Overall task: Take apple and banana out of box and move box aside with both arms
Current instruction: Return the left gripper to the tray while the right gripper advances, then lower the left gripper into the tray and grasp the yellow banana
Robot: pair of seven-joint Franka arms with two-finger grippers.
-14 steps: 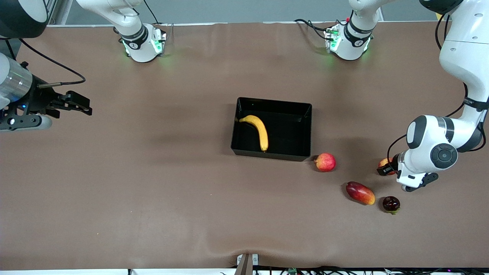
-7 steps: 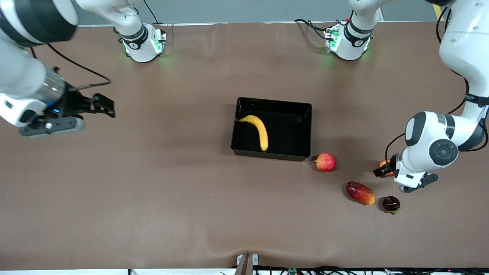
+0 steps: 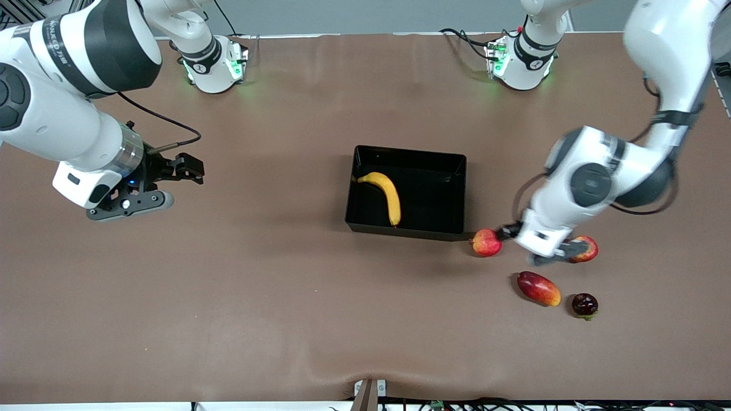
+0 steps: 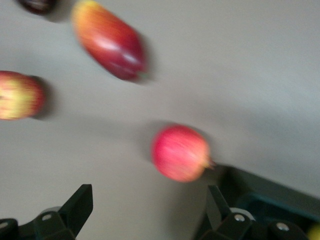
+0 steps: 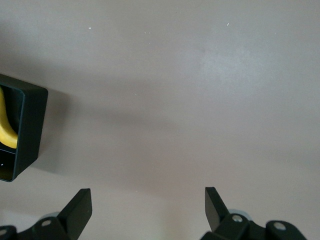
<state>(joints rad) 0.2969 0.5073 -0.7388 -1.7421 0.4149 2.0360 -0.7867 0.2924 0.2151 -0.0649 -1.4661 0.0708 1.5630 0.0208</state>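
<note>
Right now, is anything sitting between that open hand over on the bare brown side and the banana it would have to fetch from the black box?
Only the box's own low wall. The right hand, open, hangs over bare table, and the banana lies alone inside the box, nothing on it.

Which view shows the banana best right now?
The front view: the whole banana lies in the box. The right wrist view catches only a yellow sliver inside the box wall; the left wrist view shows hardly any.
</note>
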